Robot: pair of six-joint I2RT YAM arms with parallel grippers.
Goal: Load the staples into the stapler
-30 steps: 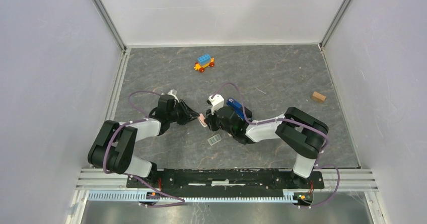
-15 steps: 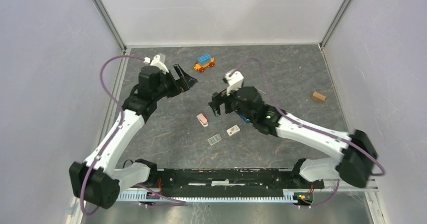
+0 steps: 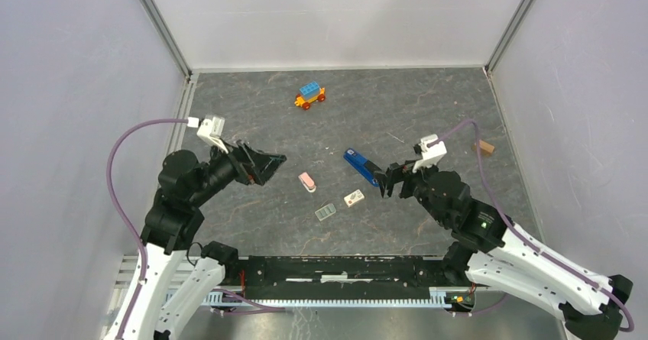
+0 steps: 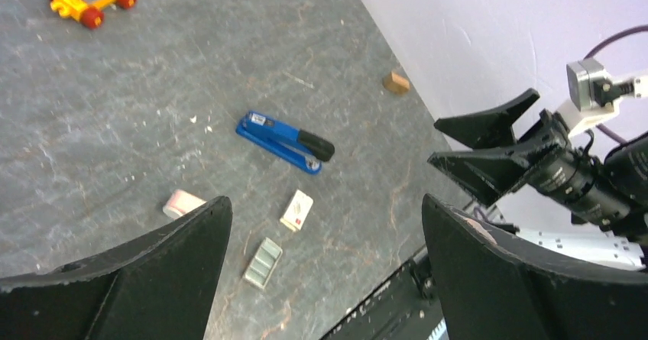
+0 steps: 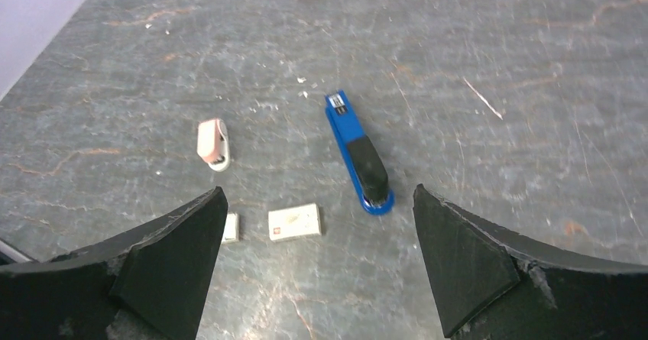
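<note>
Grey stone-look counter (image 3: 428,103), everything on it loose. Step in hand, as I judge it: the retreat after work on the small pink stapler, with both tools opened, raised and moved away.

Left tool (image 3: 271,166): jaws wide apart, empty, touching nothing. It hangs above the counter, well apart from the stapler on its left side.

Right tool (image 3: 384,182): jaws wide apart too, empty. It hovers near the stapler's black end, and I see no contact in its wrist view.

Larger stapler: dark blue, lying flat and shut, between the two tools and much nearer the right one.

Small white box (image 3: 354,198): just beside the stapler, on the side toward the arm bases. Staple box, I take it.

Grey ribbed strip (image 3: 326,212): beyond the box from the stapler, nearer the bases. It looks like the staples themselves, but it is too small for me to be sure.

Next move, my call: both tools keep drawing back, clear of the small pink stapler.
</note>
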